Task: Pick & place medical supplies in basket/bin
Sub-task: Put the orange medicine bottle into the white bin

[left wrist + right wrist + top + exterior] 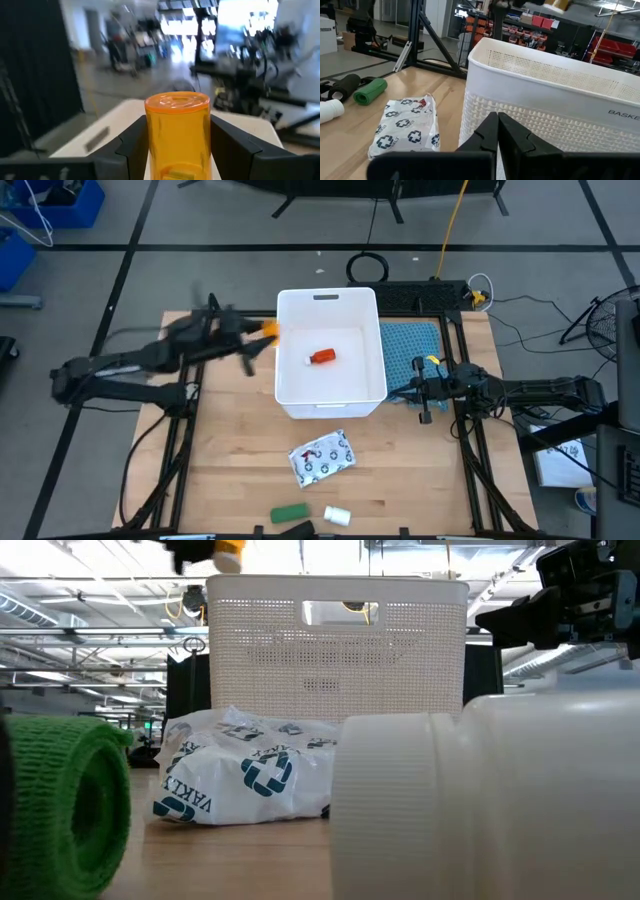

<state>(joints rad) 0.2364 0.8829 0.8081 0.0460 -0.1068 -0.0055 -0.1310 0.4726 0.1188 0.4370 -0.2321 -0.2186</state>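
The left gripper (262,332) is clamping an orange bottle (270,329) above the basket's (330,302) left rim. A red bottle (322,357) is lying inside already. The right gripper (428,392), fingers together, is waiting beside it. Pouch (323,456), green roll (290,512) and white bottle (336,515) are waiting on the desk (230,450).

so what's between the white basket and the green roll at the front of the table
The white printed pouch lies between the basket and the green roll, with bare wood on either side of it. The high view shows this plainly.
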